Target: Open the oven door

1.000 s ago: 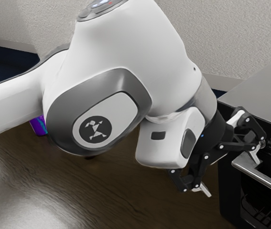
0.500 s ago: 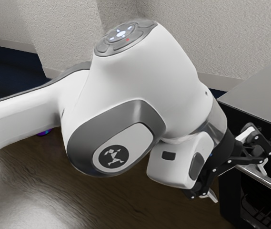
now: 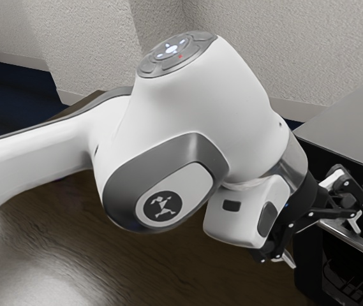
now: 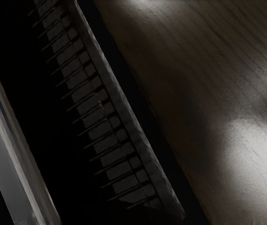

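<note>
At the exterior view's right, my gripper (image 3: 323,242) stands open at the oven (image 3: 360,140), which has a grey top and black front. One fingertip is by the near end of the silver handle (image 3: 353,238); the other is lower, by the oven's front corner. Whether either touches is unclear. The oven door (image 3: 344,277) looks upright and shut, with a rack behind its dark window. In the wrist view, the handle (image 4: 18,168) runs beside the dark door window (image 4: 91,117).
The wooden table (image 3: 149,268) extends in front of the oven, and its surface (image 4: 236,93) appears beside the door in the wrist view. A textured wall (image 3: 309,51) rises behind the arm and oven.
My hand has moved toward the exterior view's right and slightly down, bringing the upper finger farther along the handle, with little movement lately. The gripper has stayed open, and the handle has not visibly moved.
</note>
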Robot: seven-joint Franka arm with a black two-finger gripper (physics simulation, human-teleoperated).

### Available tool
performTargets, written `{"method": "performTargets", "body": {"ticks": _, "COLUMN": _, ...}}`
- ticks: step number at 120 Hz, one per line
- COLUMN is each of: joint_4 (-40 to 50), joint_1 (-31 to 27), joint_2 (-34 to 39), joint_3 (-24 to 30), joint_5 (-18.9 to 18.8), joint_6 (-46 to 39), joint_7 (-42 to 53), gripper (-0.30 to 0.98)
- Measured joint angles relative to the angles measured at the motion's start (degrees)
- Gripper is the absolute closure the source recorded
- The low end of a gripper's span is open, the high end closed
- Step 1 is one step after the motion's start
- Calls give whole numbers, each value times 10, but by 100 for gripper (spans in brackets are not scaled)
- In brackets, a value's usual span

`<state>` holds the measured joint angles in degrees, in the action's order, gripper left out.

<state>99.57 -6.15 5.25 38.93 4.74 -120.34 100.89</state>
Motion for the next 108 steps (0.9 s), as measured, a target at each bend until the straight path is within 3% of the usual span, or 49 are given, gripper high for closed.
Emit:
{"method": "performTargets", "body": {"ticks": 40, "joint_4": 15, "joint_1": 0, "joint_2": -6, "joint_3": 0, "joint_5": 0, "joint_6": -8, "joint_7": -10, "gripper": 0}}
{"method": "performTargets", "body": {"ticks": 44, "joint_4": 31, "joint_1": -1, "joint_2": 5, "joint_3": 0, "joint_5": 0, "joint_6": -9, "joint_7": -11, "gripper": -5}}
{"method": "performTargets", "body": {"ticks": 48, "joint_4": 96, "joint_1": -3, "joint_2": 74, "joint_3": -2, "joint_5": 2, "joint_6": -11, "joint_7": -11, "gripper": -5}}
{"method": "performTargets", "body": {"ticks": 49, "joint_4": 120, "joint_1": 0, "joint_2": 103, "joint_3": -3, "joint_5": 5, "joint_6": -11, "joint_7": -11, "gripper": 0}}
{"method": "performTargets", "body": {"ticks": 51, "joint_4": 173, "joint_1": 13, "joint_2": 175, "joint_3": -9, "joint_5": 14, "joint_6": -10, "joint_7": -11, "gripper": 17}}
{"method": "performTargets", "body": {"ticks": 52, "joint_4": 201, "joint_1": 24, "joint_2": 217, "joint_3": -15, "joint_5": 19, "joint_6": -7, "joint_7": -11, "gripper": 36}}
{"method": "performTargets", "body": {"ticks": 56, "joint_4": 280, "joint_1": 88, "joint_2": 406, "joint_3": -41, "joint_5": 37, "joint_6": 24, "joint_7": -13, "gripper": 29}}
{"method": "performTargets", "body": {"ticks": 58, "joint_4": 256, "joint_1": 115, "joint_2": 494, "joint_3": -61, "joint_5": 33, "joint_6": 49, "joint_7": -16, "gripper": 26}}
{"method": "performTargets", "body": {"ticks": 61, "joint_4": 173, "joint_1": 138, "joint_2": 551, "joint_3": -100, "joint_5": 15, "joint_6": 85, "joint_7": -21, "gripper": 22}}
{"method": "performTargets", "body": {"ticks": 62, "joint_4": 134, "joint_1": 138, "joint_2": 544, "joint_3": -114, "joint_5": 7, "joint_6": 97, "joint_7": -24, "gripper": 21}}
{"method": "performTargets", "body": {"ticks": 69, "joint_4": -225, "joint_1": 78, "joint_2": 272, "joint_3": -240, "joint_5": -17, "joint_6": 191, "joint_7": -55, "gripper": 15}}
{"method": "performTargets", "body": {"ticks": 75, "joint_4": -345, "joint_1": 23, "joint_2": 118, "joint_3": -287, "joint_5": -37, "joint_6": 261, "joint_7": -115, "gripper": 11}}
{"method": "performTargets", "body": {"ticks": 88, "joint_4": -414, "joint_1": -19, "joint_2": -74, "joint_3": -324, "joint_5": -61, "joint_6": 350, "joint_7": -235, "gripper": 6}}
{"method": "performTargets", "body": {"ticks": 96, "joint_4": -406, "joint_1": -42, "joint_2": -127, "joint_3": -332, "joint_5": -63, "joint_6": 379, "joint_7": -299, "gripper": 4}}
{"method": "performTargets", "body": {"ticks": 108, "joint_4": -347, "joint_1": -32, "joint_2": -161, "joint_3": -336, "joint_5": -59, "joint_6": 391, "joint_7": -382, "gripper": 2}}
